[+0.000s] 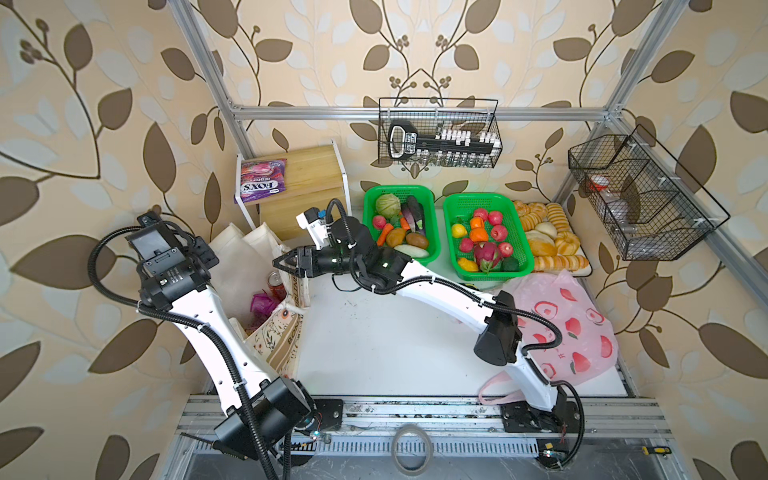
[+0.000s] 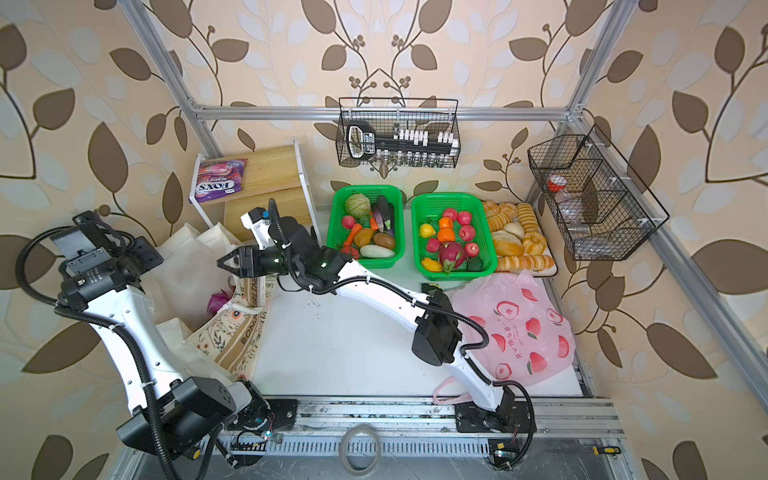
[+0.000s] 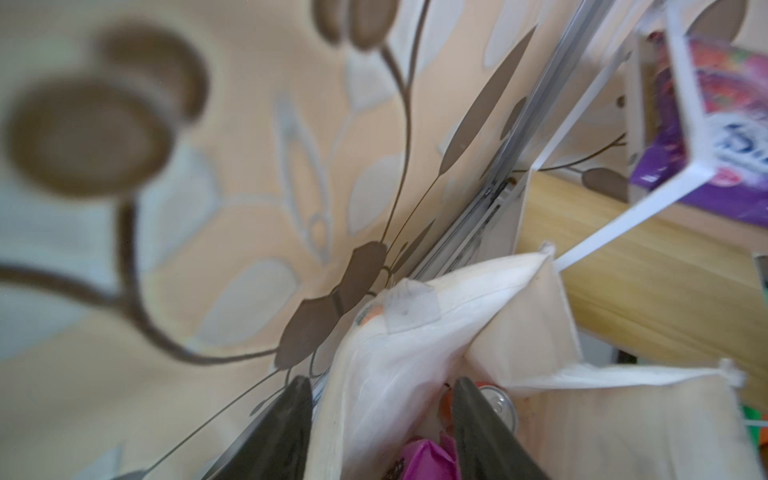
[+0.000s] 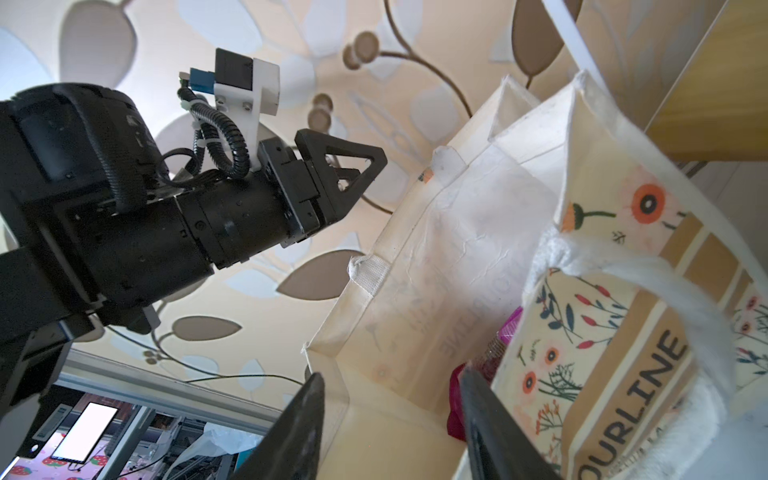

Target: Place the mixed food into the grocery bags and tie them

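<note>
- The left gripper (image 3: 382, 381) has its jaws standing wide with nothing pinched. A wall of the cream canvas tote (image 1: 276, 332) shows ahead between them. In the right wrist view their tips stand just short of the tote's corner.
- The right gripper (image 1: 279, 264) hangs at the tote's desk-side rim, jaws spread in a V and empty.
- The tote stands open at the left edge of the desk (image 1: 374, 340). Inside it lie a red soda can (image 1: 275, 282), silver top showing, and a purple packet (image 1: 262, 303) just beside it.
- The pink peach-print bag (image 1: 582, 328) lies bulging at the desk's right front, partly under the right arm. Its contents cannot be made out.
- At the back, the green basket (image 1: 415, 193) beside the wooden shelf (image 1: 307, 174) holds the green cabbage (image 1: 388, 204) and two brown potatoes (image 1: 397, 237) among other vegetables.
- The second green basket (image 1: 461, 203), just to its right, holds fruit, with a dragon fruit (image 1: 486, 254) at the front.
- Bread loaves (image 1: 544, 245) lie beside that basket.
- A purple FOX'S packet (image 1: 259, 180) rests on top of the shelf.
</note>
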Available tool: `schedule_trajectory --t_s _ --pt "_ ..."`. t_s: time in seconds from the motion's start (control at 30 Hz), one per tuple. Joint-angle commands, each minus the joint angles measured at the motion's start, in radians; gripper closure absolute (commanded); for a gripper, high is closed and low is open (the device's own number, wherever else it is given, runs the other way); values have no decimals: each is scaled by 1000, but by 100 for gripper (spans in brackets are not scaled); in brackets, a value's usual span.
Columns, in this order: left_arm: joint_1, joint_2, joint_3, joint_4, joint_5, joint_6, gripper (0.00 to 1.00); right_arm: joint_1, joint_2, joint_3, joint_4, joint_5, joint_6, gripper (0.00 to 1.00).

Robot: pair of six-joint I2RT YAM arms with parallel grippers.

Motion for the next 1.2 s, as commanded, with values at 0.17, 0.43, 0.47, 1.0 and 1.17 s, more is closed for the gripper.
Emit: schedule_trajectory --t_s 0.17,0.43,0.47,1.0,1.17 --pt "-5 -79 187 62 532 -329 23 -104 -387 -335 -97 123 -235 36" --pt "-534 -103 90 352 883 -543 4 -403 -960 -1067 -121 376 -241 39" --pt "-631 -95 97 284 842 -493 4 -448 -1024 -1139 -163 403 -241 41" --pt "-1551 90 -196 291 306 -469 13 -750 -1424 -1658 -694 704 85 45" --pt "-1562 93 -247 269 224 -476 13 -751 -1374 -1724 -644 749 100 48"
